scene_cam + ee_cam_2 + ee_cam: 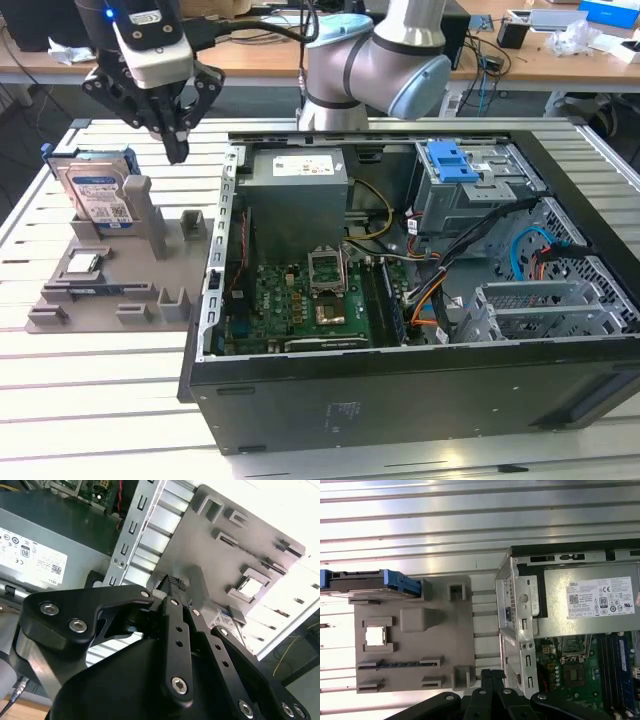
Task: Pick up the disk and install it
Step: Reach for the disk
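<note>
Hovering empty above the grey holder (125, 285) on the worktop (90, 390), the tool (178, 148), seemingly pressed together, hangs near the disk (98, 195) standing tilted in its slot, so pick-up is not yet begun and calls for spreading across the blue bracket (402, 584)

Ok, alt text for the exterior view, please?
The arm's gripper, shut and empty, hangs above a grey parts holder at the exterior view's left. The disk stands tilted in that holder; an open computer case lies to the exterior view's right.
</note>
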Motion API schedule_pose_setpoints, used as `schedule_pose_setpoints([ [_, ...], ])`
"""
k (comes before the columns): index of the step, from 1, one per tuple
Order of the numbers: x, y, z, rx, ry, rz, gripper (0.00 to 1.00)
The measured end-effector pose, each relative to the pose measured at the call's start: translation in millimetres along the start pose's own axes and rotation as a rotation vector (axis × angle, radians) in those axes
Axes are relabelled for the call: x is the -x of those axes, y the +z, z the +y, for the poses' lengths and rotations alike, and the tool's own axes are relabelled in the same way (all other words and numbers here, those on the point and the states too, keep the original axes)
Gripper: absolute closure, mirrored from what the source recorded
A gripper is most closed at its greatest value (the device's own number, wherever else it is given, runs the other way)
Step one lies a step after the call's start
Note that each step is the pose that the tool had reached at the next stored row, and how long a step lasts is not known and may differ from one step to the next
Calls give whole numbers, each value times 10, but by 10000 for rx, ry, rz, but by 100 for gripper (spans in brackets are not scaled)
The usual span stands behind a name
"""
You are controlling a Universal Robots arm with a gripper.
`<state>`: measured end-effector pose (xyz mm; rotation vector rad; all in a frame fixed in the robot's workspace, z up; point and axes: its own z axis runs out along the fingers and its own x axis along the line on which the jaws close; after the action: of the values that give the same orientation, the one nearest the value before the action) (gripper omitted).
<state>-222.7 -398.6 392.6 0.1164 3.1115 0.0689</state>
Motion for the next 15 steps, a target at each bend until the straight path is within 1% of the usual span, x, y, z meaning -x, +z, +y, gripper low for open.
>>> schedule_pose_setpoints([
  [6,-131,1,-6,0,1,0,89],
  [15,-352,3,-17,0,1,-1,89],
])
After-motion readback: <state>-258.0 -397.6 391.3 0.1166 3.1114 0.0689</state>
